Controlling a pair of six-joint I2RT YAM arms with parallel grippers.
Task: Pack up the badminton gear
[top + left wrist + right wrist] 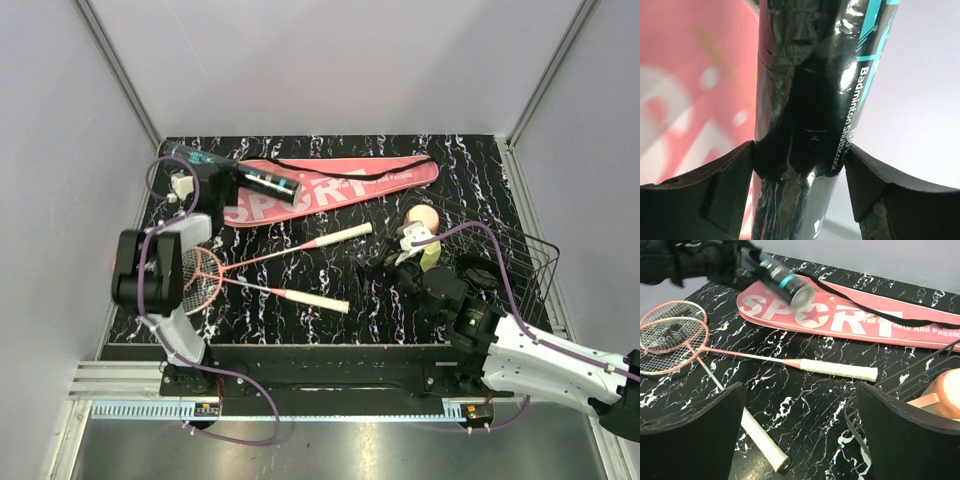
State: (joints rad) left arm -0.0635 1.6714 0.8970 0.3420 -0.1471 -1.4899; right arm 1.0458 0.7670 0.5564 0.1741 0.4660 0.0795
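Top external view: my left gripper (207,190) clamps the black tube (265,180) over the left end of the pink cover (350,180); left wrist: the tube touches both my fingers (710,200); right wrist: my right gripper (800,430) stands wide open, the racquets (838,369) lying ahead on the table (805,405).

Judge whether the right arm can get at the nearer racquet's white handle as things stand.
Probably yes. The right tool is open and empty, and the handle lies uncovered just ahead of it, with nothing lying across it. The wire basket sits off to one side, so the way looks free.
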